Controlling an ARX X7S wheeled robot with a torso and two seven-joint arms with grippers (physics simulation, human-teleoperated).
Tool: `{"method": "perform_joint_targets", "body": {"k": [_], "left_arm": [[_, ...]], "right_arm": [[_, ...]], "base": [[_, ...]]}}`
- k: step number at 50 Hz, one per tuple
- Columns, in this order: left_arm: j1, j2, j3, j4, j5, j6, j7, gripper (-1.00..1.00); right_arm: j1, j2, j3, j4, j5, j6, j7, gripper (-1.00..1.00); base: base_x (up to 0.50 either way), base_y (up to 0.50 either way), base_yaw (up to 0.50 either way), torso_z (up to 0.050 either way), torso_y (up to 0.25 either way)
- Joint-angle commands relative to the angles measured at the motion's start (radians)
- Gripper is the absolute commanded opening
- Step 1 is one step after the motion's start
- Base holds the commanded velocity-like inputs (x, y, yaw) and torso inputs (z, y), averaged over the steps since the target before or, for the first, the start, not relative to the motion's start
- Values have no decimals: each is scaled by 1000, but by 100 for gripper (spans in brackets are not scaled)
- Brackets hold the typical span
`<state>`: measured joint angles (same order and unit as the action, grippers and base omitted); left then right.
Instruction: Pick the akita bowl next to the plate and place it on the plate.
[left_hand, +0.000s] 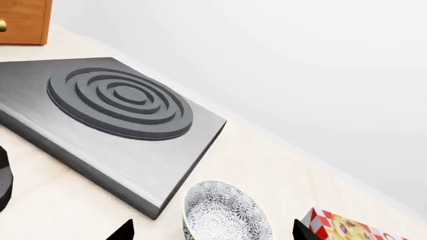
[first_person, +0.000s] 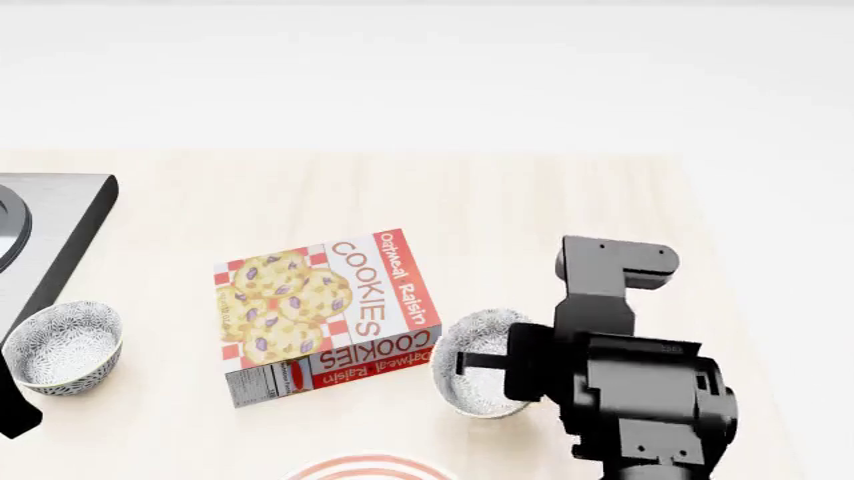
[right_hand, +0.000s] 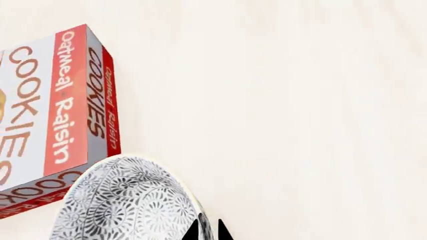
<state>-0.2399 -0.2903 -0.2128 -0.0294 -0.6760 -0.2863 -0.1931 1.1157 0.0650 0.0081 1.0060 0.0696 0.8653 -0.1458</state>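
Note:
The akita bowl (first_person: 483, 365) stands right of the cookie box, just above the red-ringed plate (first_person: 367, 468), of which only a sliver shows at the bottom edge of the head view. My right gripper (right_hand: 208, 231) is shut on this bowl's rim (right_hand: 127, 200), one finger inside and one outside. I cannot tell whether the bowl rests on the table. A look-alike patterned bowl (first_person: 63, 346) sits at the far left. My left gripper (left_hand: 212, 231) hangs open above that bowl (left_hand: 227, 212), its fingertips (left_hand: 123, 231) wide apart on either side.
An Oatmeal Raisin cookies box (first_person: 327, 315) lies flat between the two bowls. A grey hob slab with ringed burner (left_hand: 120, 100) lies close behind the left bowl. A wooden cabinet (left_hand: 23, 20) stands beyond it. The pale wooden table (first_person: 534, 220) ends at a white wall.

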Motion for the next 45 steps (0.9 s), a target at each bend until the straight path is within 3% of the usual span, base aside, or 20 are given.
{"method": "perform_joint_targets", "body": {"k": [1, 9, 26, 28, 32, 38, 45], "left_arm": [[-2, 0, 3, -9, 1, 8, 2, 100], [3, -2, 4, 1, -3, 4, -5, 100], [5, -7, 4, 16, -14, -7, -19, 100], [5, -7, 7, 12, -10, -1, -16, 100], [2, -4, 9, -5, -3, 12, -10, 100], [4, -6, 8, 7, -10, 2, -21, 100], [0, -5, 11, -1, -7, 8, -20, 100]], "right_arm": [[-139, 6, -26, -583, -6, 253, 14, -100], [-168, 31, -67, -878, -8, 407, 24, -100], [-83, 22, -4, -1138, 72, 699, -8, -100], [-83, 67, -6, -1127, 284, 705, 130, -100], [-74, 174, 3, -1122, 863, 704, 573, -100], [-97, 228, -19, -1106, 1267, 701, 874, -100], [-125, 244, -39, -1088, 1496, 683, 1048, -100]], "base": [[0, 0, 0, 0, 0], [0, 0, 0, 0, 0], [0, 0, 0, 0, 1], [0, 0, 0, 0, 0], [0, 0, 0, 0, 0], [0, 0, 0, 0, 0], [0, 0, 0, 0, 0]]}}
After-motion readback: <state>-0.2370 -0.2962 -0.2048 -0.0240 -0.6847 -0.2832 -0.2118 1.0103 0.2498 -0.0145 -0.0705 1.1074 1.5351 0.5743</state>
